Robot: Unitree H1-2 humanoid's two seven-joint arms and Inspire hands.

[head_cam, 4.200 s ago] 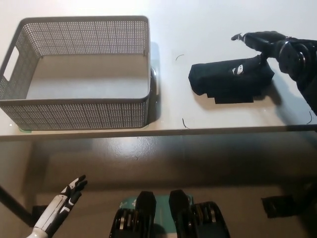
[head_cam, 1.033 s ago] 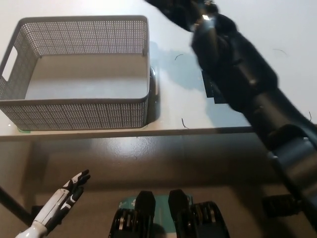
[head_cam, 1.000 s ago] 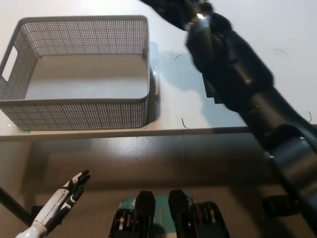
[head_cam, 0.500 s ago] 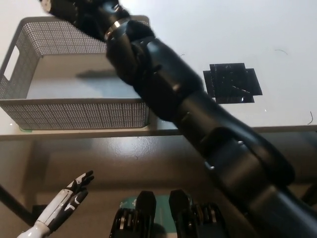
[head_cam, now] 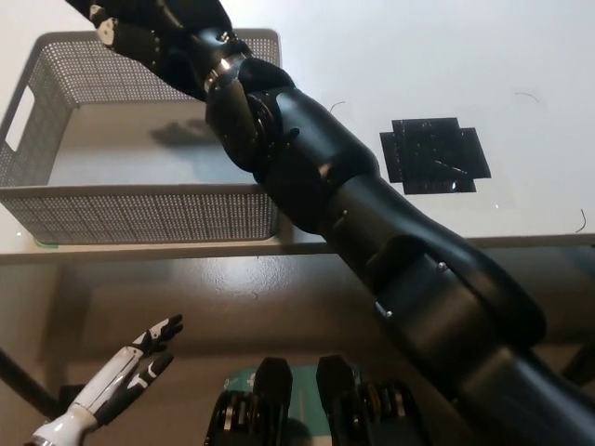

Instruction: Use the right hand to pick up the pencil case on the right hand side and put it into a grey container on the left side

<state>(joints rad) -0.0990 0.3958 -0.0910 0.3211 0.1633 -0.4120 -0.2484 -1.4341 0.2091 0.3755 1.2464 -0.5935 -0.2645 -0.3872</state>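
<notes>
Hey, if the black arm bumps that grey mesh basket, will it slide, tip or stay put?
The grey basket looks thin-walled and perforated, with nothing visible inside, so it is probably light and would slide on the smooth table. It is wide and low with a flat base, so tipping seems unlikely. Its mesh walls may flex slightly.
</notes>
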